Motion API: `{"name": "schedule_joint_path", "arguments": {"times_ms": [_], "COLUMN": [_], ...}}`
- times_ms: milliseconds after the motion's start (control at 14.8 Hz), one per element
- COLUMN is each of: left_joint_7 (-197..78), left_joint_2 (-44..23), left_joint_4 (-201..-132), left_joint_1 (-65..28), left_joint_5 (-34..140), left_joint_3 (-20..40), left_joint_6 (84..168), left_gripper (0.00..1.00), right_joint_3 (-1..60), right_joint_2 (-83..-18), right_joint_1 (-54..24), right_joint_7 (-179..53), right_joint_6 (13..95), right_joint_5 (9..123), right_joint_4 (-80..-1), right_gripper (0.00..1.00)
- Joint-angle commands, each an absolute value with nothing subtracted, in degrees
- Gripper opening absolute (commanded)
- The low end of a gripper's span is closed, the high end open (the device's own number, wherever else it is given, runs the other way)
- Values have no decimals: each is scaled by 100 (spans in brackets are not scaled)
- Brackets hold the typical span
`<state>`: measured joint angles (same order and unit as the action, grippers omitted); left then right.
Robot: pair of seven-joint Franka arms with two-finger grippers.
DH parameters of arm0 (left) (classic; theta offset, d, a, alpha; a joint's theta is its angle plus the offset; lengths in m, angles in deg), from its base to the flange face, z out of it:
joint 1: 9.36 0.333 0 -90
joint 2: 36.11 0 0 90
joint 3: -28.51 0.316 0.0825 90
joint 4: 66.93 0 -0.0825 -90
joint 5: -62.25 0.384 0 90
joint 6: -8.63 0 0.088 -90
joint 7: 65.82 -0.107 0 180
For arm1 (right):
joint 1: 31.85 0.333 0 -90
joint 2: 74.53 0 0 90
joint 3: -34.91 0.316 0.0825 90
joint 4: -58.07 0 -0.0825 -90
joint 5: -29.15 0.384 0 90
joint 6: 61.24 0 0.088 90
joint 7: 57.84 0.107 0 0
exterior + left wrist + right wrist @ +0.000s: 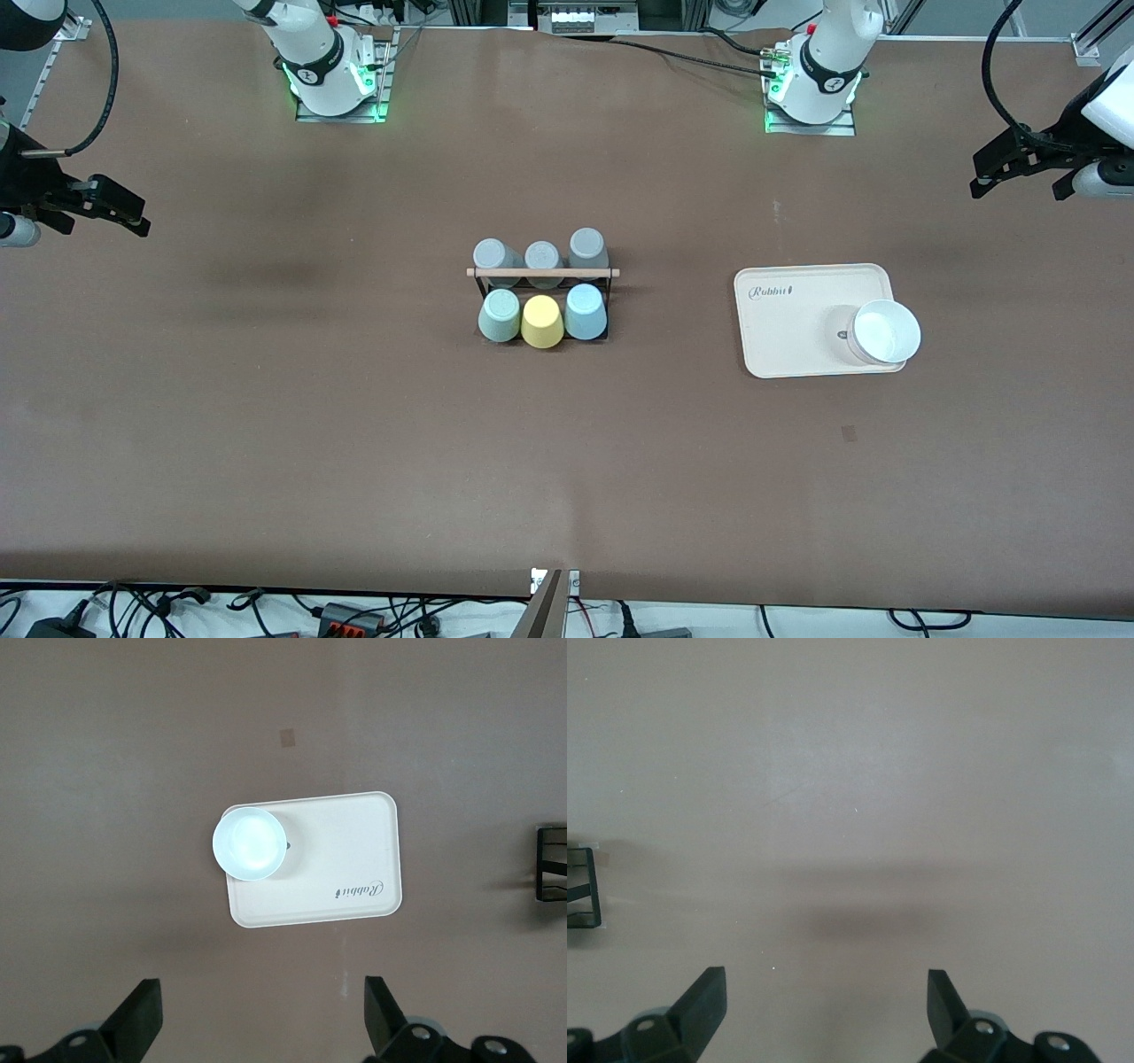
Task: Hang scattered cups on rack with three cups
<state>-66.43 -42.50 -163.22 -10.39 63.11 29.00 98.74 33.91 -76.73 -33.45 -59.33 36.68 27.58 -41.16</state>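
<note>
1. the rack (542,301) is placed in the middle of the tabletop (354,425), between the two arms, so it seems to be reachable for both of them.
2. on the row of the rack nearer to the front camera three cups are seated upside down: the pale mint green cup (500,315) toward the right arm's end, the yellow cup (541,321) in the middle, and the light blue cup (585,312) toward the left arm's end. they appear to be slipped over the upright pegs, so the hanging is judged to be done.
3. three grey cups (542,256) are seen on the farther row, beside the wooden rod (542,273).
4. a cream tray (797,319) lies toward the left arm's end of the tabletop, well apart from the rack, and a white bowl (882,332) is standing on its corner; these are not needed for the task.
5. the left gripper (264,1014) is held up over the tabletop near the tray; its jaws are spread wide and nothing is held between them.
6. the right gripper (825,1005) is held over bare tabletop at the right arm's end; its jaws are also spread wide, with nothing grasped or touched. both arms seem to be waiting.
</note>
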Motion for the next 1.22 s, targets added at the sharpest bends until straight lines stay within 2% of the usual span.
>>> {"name": "schedule_joint_path", "arguments": {"times_ms": [0,473,879,1149], "left_joint_7": [-6599,-6424,-6503,-6547], "left_joint_2": [-4243,-4252,-3963,-3962], "left_joint_4": [-16282,-16194,-15685,-15667], "left_joint_1": [-1050,-989,-919,-919], "left_joint_5": [6243,6024,6023,6023], "left_joint_3": [2895,2991,2983,2983], "left_joint_6": [9846,9724,9371,9371], "left_gripper": [100,100,100,100], "right_joint_3": [3403,3386,3394,3376], "right_joint_2": [-7778,-7778,-7786,-7795], "right_joint_1": [-3352,-3230,-3317,-3308], "right_joint_7": [-6030,-6039,-6039,-6021], "right_joint_6": [3571,3641,3597,3571], "right_joint_5": [2800,2809,2809,2809], "right_joint_4": [-4142,-4151,-4151,-4151], "right_gripper": [100,100,100,100]}}
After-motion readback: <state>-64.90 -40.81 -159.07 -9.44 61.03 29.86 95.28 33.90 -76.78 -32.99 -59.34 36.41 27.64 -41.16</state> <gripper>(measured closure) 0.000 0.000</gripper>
